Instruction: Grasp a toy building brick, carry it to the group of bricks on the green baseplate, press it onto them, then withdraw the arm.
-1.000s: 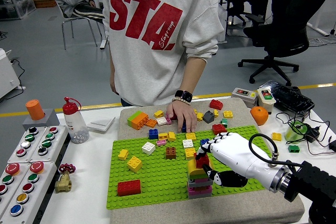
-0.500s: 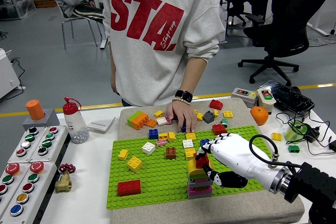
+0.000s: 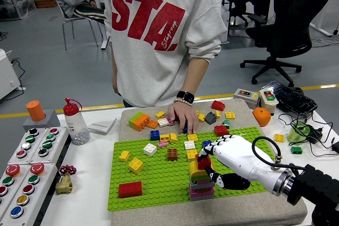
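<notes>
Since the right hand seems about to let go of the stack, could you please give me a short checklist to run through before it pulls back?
1. Right hand on the brick stack: fingers curled around the red brick on top. Ok.
2. Red brick fully pressed down: the fingers hide the joint. Cannot tell.
3. Stack upright on the green baseplate: it looks straight. Ok.
4. Way back to the right: two small bricks and some cables beside the arm. Take care.
5. Person's hand: resting on the loose bricks at the far edge, apart from the stack. Ok.
6. Left hand: out of view. Cannot tell.
</notes>
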You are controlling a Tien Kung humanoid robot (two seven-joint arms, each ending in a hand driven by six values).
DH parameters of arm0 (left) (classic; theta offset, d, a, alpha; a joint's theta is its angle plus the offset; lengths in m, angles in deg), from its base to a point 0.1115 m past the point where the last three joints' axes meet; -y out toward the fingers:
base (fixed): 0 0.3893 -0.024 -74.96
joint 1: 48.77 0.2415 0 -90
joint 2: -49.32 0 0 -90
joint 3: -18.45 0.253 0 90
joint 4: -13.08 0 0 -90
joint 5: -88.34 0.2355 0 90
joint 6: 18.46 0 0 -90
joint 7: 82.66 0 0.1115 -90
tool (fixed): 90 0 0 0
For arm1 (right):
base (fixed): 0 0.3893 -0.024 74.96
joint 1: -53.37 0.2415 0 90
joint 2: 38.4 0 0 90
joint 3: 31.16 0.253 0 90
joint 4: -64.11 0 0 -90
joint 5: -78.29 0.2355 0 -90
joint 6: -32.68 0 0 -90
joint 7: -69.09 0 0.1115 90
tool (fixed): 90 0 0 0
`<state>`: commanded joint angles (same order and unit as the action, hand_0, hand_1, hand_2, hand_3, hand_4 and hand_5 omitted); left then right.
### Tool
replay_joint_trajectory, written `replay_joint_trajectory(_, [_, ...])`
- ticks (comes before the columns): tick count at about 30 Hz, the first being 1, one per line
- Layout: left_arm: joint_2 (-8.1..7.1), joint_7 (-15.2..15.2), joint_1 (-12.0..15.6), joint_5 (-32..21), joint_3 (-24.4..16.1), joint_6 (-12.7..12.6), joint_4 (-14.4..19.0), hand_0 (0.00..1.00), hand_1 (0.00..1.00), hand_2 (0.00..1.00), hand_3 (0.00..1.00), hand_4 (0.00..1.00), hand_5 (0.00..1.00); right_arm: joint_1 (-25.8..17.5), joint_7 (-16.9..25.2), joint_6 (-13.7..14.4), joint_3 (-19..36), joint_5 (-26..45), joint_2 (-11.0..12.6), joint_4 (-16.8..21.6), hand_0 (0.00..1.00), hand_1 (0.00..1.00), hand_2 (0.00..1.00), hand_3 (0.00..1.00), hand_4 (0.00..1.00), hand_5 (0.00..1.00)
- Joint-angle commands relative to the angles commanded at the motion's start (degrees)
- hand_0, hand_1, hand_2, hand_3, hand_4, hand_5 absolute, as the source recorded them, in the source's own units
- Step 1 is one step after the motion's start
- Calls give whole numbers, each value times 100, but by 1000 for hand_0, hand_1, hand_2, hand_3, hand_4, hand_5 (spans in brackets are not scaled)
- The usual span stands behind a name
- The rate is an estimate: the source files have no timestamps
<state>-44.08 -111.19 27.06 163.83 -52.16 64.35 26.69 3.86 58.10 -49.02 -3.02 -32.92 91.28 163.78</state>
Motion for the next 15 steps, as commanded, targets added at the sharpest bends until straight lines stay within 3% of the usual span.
replay_joint_trajectory(15, [-1, 2, -12, 4, 7, 15, -1, 627, 594, 598, 407, 279, 924, -43, 11, 34, 51, -5, 21, 79, 686, 627, 617, 622, 445, 305])
